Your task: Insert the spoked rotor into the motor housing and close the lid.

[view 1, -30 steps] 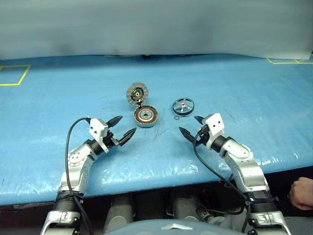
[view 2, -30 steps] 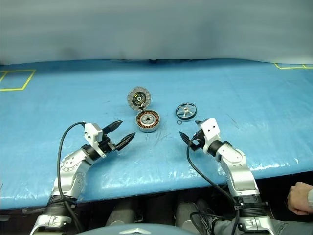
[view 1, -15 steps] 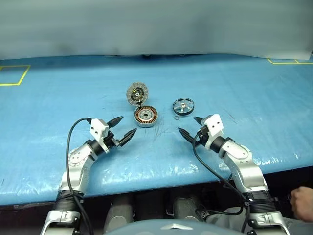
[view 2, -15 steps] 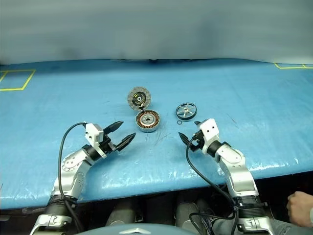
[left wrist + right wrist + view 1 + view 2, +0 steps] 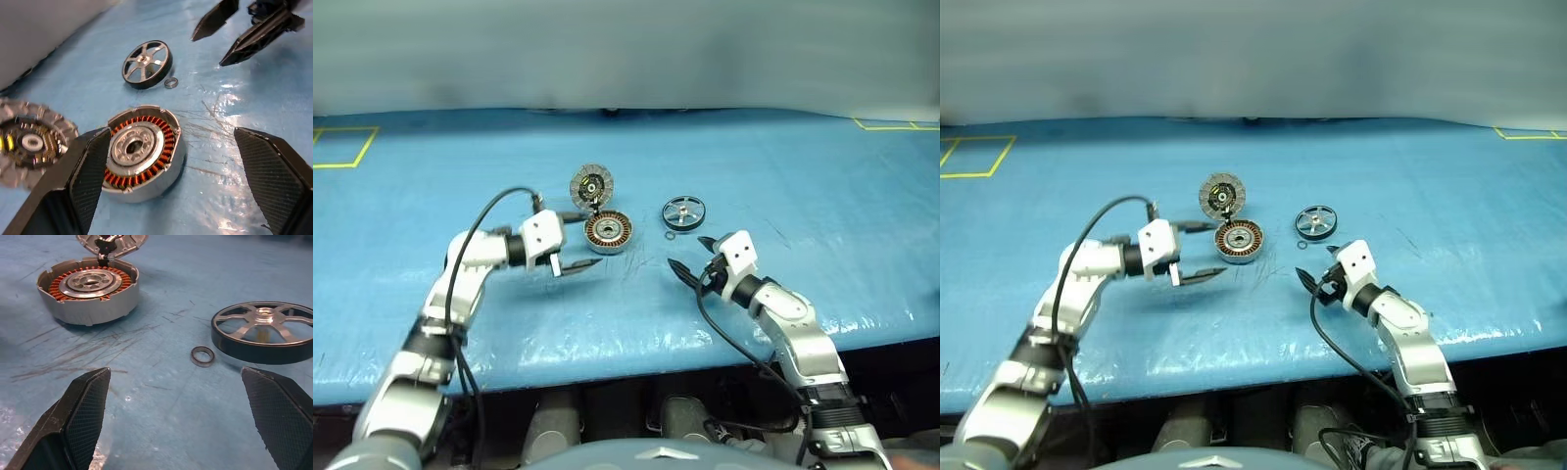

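The motor housing (image 5: pixel 606 232), a silver cup with copper windings, lies mid-table. Its lid (image 5: pixel 591 183) stands open behind it, showing its segmented inner face. The spoked rotor (image 5: pixel 682 211), with black rim and silver spokes, lies flat to the housing's right. My left gripper (image 5: pixel 591 239) hovers open at the housing's left side, one finger above the other. In the left wrist view the housing (image 5: pixel 142 152) shows between its fingers (image 5: pixel 83 181). My right gripper (image 5: pixel 685 251) stands open and empty, nearer me than the rotor (image 5: pixel 266 330) and to the housing's (image 5: pixel 88 289) right.
A small metal ring (image 5: pixel 668 234) lies on the blue table cover (image 5: pixel 783 176) just in front of the rotor. Yellow tape marks (image 5: pixel 337 147) sit at the far corners. The table's front edge (image 5: pixel 607 367) runs close below both arms.
My left arm rose and swung right toward the housing, and its wrist rolled so the fingers stand one over the other. The right arm held still. A person's hand at lower right left the view.
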Robot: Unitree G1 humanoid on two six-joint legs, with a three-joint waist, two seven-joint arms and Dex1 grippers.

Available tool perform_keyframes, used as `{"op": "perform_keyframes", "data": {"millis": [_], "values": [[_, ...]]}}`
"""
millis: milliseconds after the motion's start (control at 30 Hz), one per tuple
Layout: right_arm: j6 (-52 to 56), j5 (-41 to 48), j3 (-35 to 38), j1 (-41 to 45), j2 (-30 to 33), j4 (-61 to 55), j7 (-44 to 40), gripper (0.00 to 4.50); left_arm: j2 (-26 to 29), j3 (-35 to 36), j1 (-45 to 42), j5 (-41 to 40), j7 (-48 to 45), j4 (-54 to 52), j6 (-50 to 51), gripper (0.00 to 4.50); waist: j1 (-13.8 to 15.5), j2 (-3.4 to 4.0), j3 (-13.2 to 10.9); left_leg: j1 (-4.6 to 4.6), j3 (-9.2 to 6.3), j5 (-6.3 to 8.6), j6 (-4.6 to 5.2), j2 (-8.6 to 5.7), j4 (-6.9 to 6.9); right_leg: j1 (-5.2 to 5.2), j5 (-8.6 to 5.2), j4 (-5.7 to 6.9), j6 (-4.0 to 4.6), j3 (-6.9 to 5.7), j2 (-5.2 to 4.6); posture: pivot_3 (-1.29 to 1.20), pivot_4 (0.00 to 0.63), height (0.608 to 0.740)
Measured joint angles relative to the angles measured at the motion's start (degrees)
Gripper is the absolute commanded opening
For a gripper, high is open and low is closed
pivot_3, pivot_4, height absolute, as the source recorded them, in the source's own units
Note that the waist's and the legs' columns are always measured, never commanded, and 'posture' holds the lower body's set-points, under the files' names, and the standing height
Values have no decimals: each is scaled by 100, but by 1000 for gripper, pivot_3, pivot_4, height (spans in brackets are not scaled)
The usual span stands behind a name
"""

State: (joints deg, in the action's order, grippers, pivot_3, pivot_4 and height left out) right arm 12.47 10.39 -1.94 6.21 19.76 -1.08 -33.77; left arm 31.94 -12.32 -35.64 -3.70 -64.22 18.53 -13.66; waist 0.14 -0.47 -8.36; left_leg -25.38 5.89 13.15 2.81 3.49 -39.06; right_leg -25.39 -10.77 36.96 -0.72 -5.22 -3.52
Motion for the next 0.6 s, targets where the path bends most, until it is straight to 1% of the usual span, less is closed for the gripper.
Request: {"op": "perform_keyframes", "data": {"millis": [33,167,200,367,467,600], "values": [[-18,-4,-23,1,-35,7,7,4450,-1,-33,-255,68,-118,178,-135,4280,-6,3,2,1,3,1,2,0,2,-1,0,-1,-1,4,0,0,150,740],[-185,-43,-94,-53,-223,33,107,4450,-51,-507,-1287,508,-692,1545,-811,4280,-42,4,2,-2,10,3,3,-13,4,-5,5,-3,-11,5,9,0,150,740],[-215,-57,-122,-83,-251,31,129,4450,-95,-575,-1452,580,-796,1844,-948,4280,-51,4,2,-3,9,3,3,-12,4,-5,14,-3,-28,4,10,0,150,740],[-422,-91,-165,-367,-491,19,345,4450,-462,-948,-2381,928,-1411,3319,-1560,4280,-33,0,-1,-13,7,3,4,-13,-2,-8,14,-4,-32,2,10,0,150,740],[-537,-102,-138,-497,-525,5,505,4450,-612,-1095,-2818,1144,-1633,3865,-1846,4280,-34,-1,-1,-14,7,7,10,-16,-7,-8,7,-5,-21,6,6,0,150,740],[-681,-102,-92,-553,-559,-3,642,4450,-774,-1203,-3010,1422,-1710,4404,-2101,4280,-75,-2,-2,-14,6,8,12,-15,-10,-8,4,-2,-16,10,7,0,150,740]]}}
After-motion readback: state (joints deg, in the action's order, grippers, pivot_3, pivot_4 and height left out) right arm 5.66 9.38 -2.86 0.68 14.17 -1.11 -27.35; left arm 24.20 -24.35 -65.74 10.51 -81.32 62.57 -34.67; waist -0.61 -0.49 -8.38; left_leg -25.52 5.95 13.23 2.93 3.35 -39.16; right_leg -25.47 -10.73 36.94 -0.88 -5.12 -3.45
